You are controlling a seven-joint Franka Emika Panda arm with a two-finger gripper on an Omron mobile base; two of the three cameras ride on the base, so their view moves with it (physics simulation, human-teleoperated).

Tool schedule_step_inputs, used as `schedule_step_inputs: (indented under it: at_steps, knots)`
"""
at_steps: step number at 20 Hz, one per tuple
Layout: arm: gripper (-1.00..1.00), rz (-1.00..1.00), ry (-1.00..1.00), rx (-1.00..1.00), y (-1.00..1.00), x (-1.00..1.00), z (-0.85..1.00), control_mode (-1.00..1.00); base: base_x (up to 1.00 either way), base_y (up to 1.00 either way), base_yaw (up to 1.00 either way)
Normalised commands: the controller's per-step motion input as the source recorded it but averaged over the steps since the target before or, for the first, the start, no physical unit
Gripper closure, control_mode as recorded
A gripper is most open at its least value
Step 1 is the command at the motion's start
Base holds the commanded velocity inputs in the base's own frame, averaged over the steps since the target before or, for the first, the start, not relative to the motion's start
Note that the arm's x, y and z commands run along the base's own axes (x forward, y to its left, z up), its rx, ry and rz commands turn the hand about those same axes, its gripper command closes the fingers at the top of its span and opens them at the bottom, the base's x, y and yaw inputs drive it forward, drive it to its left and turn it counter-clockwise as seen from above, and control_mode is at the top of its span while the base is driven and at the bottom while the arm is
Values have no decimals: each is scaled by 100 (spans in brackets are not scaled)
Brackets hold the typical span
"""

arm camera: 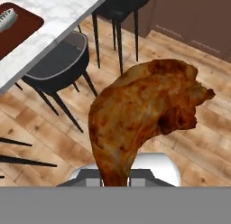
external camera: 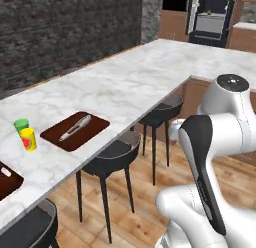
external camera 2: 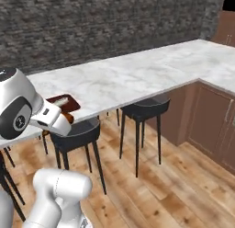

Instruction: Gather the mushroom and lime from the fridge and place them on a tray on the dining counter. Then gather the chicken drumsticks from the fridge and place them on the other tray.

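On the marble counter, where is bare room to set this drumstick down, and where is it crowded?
Gripper shut on the browned chicken drumstick. White marble counter is bare right of the dark brown tray holding a grey utensil. Crowded left: green cup, yellow cup, second tray.

No readable text or labels anywhere.

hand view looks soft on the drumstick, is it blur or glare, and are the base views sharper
Hand view: drumstick looms close, coarse and soft, no glare. Left base view: tray and cups fairly crisp, flat light. Right base view: stools cast only faint shadows.
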Motion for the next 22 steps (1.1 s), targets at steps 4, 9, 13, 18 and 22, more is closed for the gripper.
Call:
schedule_step_inputs:
  at_steps: [4, 9, 13, 18, 22]
  knots:
    - [100, 0, 0, 0, 0, 0, 0, 100, 41, -16, 55]
    - [100, 0, 0, 0, 0, 0, 0, 100, 49, -12, 56]
    - [100, 0, 0, 0, 0, 0, 0, 100, 59, -21, 52]
    - [100, 0, 0, 0, 0, 0, 0, 100, 59, -35, 48]
    - [100, 0, 0, 0, 0, 0, 0, 100, 63, -46, 43]
